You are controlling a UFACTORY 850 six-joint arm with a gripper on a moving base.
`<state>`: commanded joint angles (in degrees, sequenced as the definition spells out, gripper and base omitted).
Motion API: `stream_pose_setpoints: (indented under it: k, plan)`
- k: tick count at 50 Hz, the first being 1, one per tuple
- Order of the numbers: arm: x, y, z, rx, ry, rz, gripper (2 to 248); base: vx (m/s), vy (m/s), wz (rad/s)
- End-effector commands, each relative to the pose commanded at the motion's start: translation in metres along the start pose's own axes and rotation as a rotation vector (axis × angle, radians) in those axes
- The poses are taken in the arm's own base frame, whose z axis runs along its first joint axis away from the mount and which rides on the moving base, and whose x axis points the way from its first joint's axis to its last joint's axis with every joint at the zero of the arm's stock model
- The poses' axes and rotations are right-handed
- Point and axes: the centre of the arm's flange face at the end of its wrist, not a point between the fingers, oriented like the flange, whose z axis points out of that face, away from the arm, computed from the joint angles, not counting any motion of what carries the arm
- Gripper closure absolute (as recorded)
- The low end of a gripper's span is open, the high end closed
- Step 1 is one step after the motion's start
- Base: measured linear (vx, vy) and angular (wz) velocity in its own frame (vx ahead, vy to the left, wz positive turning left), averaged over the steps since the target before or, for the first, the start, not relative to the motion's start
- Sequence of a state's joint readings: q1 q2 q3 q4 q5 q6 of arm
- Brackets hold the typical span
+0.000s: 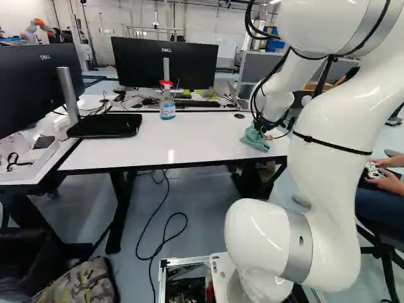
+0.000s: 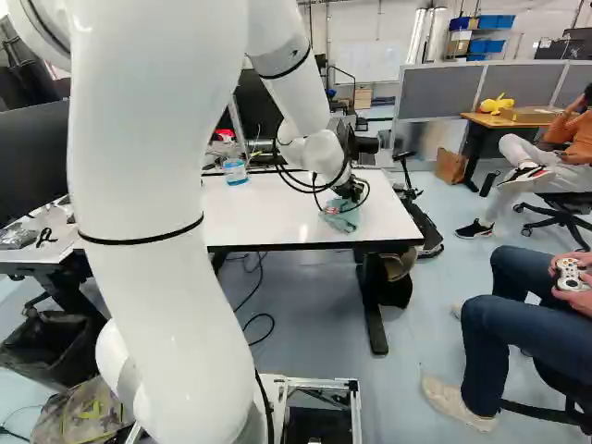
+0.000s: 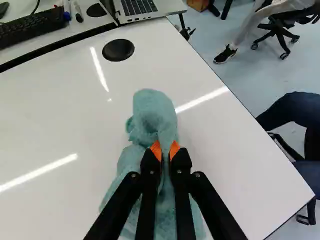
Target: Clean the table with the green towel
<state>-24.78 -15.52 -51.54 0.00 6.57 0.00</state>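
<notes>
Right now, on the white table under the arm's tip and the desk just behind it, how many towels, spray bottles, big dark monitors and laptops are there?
Green towel: 1, held in the gripper
Spray bottle: 1
Monitors: 2, one at the left base view's left edge, one beyond the bottle
Laptop: 1
Total: 5

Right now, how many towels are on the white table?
1: the green towel, pinched in the gripper near one end of the white table. Another could be hidden under its folds.
</notes>
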Motion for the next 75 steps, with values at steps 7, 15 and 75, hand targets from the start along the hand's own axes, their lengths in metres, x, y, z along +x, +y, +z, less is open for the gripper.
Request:
stream_pose_setpoints:
  k: [7, 15, 75]
  plan:
    - [0.0, 0.0, 0.0, 0.0, 0.0, 0.0, 212, 0.0, 0.0, 0.0]
    - [-0.0001, 0.0, 0.0, 0.0, -0.001, 0.0, 212, 0.0, 0.0, 0.0]
    - [-0.0047, -0.0009, 0.0025, 0.001, -0.082, -0.001, 212, 0.0, 0.0, 0.0]
